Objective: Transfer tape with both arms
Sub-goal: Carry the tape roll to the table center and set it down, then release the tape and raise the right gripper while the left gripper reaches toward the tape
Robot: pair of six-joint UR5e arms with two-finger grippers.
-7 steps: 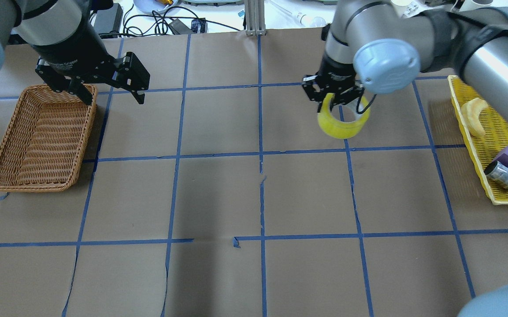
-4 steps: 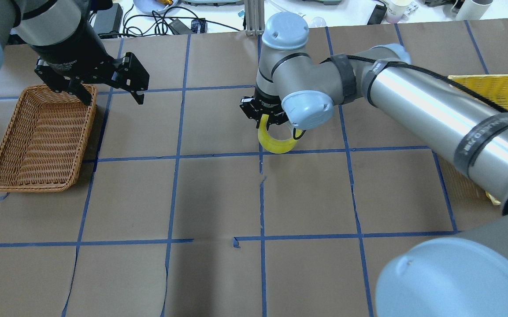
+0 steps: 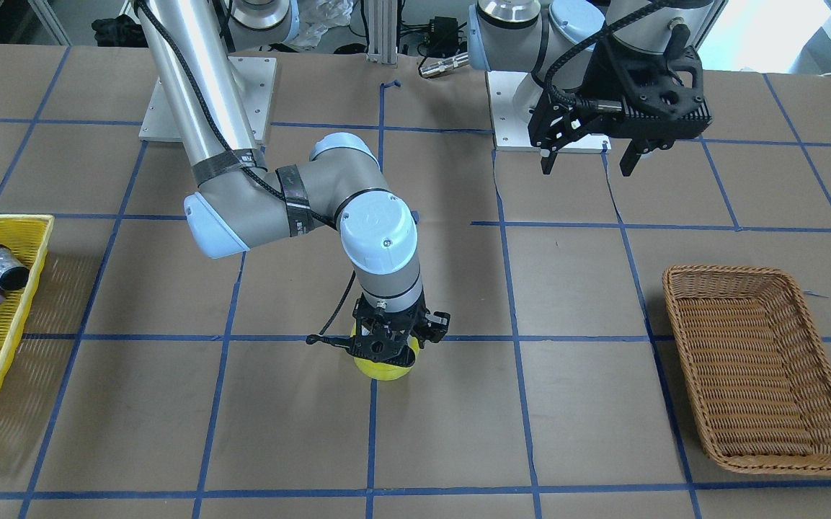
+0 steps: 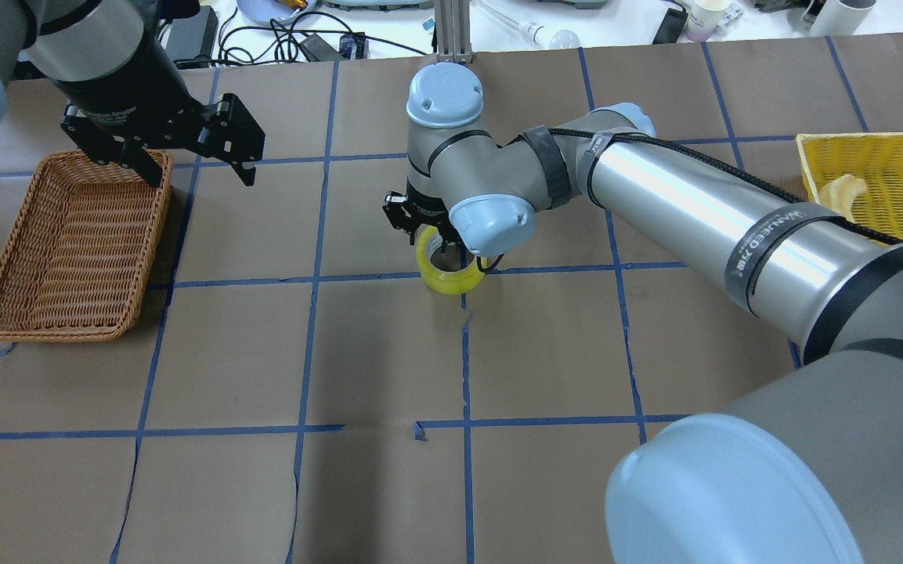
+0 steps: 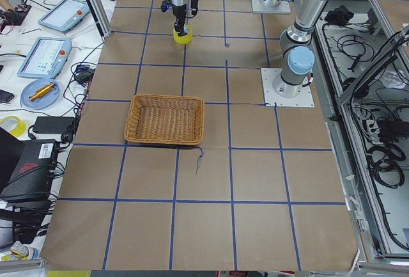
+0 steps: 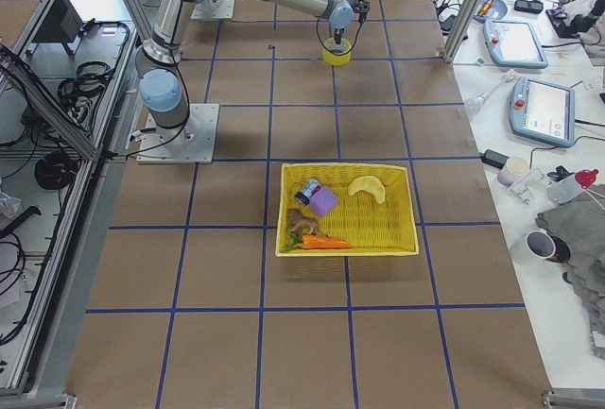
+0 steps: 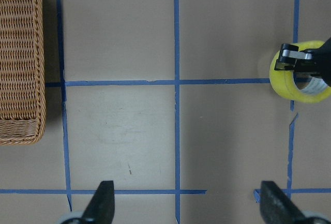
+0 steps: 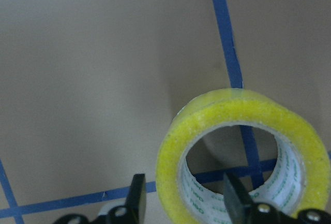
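Overhead and front cameras look down from opposite sides, sharing the tape [image 4: 447, 283] with both wrist cameras.

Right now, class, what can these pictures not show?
Front-facing view: the right gripper covers most of the tape roll; whether it is set down is unclear.
Overhead view: the right arm and frame edge hide most of the yellow basket.
Right wrist view: print inside the roll's core is blurred.
Left wrist view: the bottom edge cuts the jaws of the left gripper.
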